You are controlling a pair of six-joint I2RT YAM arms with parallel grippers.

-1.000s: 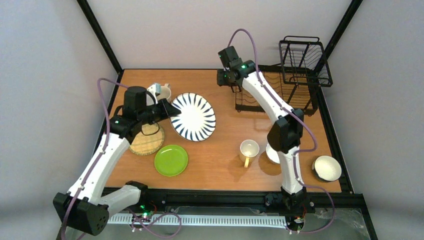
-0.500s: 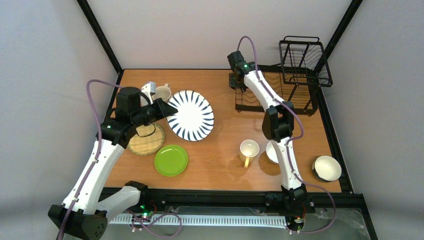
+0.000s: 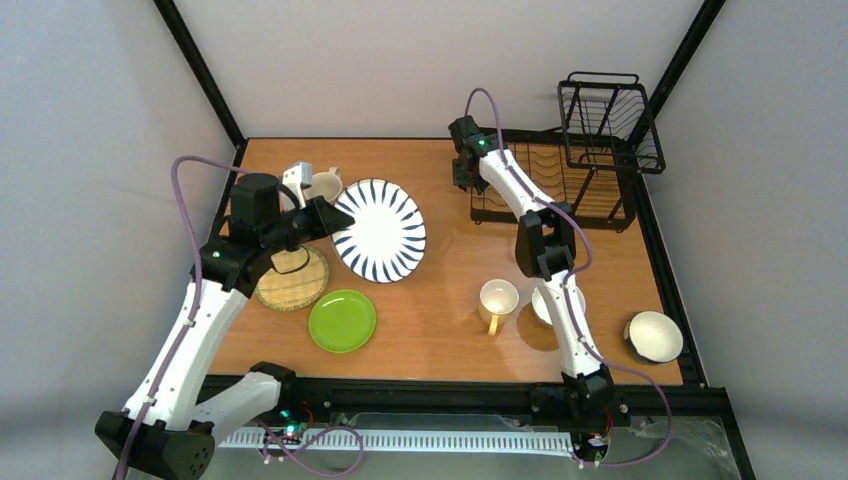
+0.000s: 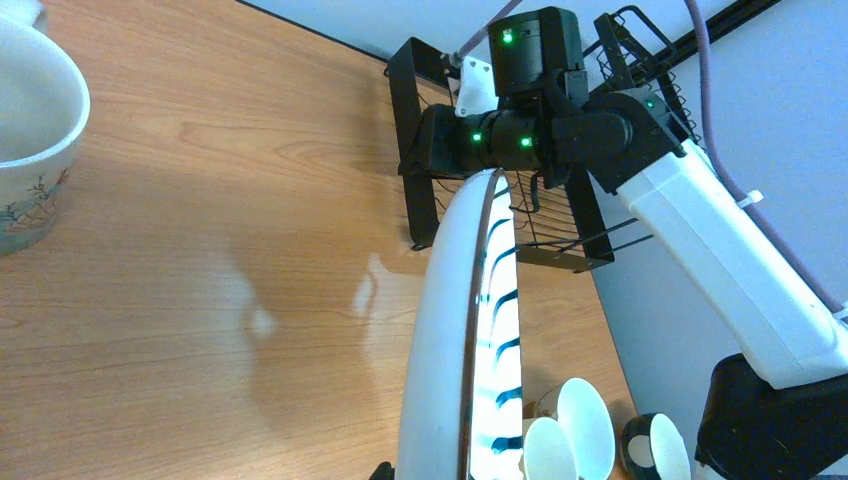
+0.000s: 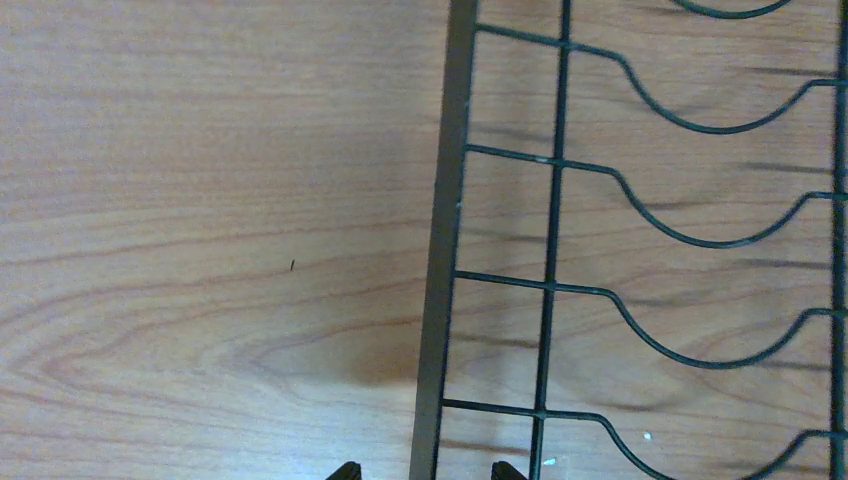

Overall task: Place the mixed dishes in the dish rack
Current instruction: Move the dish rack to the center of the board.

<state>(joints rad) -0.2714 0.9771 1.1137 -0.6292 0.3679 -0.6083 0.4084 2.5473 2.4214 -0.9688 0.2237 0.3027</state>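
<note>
My left gripper (image 3: 330, 222) is shut on the rim of the black-and-white striped plate (image 3: 380, 230), holding it tilted above the table. In the left wrist view the plate (image 4: 470, 330) stands edge-on, pointing toward the dish rack (image 4: 560, 230). My right gripper (image 3: 462, 180) hangs over the left edge of the dish rack (image 3: 555, 190). In the right wrist view its open gripper (image 5: 425, 470) straddles the rack's left frame bar (image 5: 440, 250) without holding it. The lime-green plate (image 3: 342, 320) and the bamboo plate (image 3: 293, 280) lie at front left.
One mug (image 3: 323, 185) stands at back left beside my left gripper; another mug (image 3: 497, 300) is centre front. A white dish (image 3: 545, 305) is partly under the right arm. A bowl (image 3: 653, 336) sits at front right. The tall wire basket (image 3: 610, 120) stands behind the rack.
My right gripper has reached down to the rack's left edge. The left arm shifted slightly left with the striped plate still gripped.
</note>
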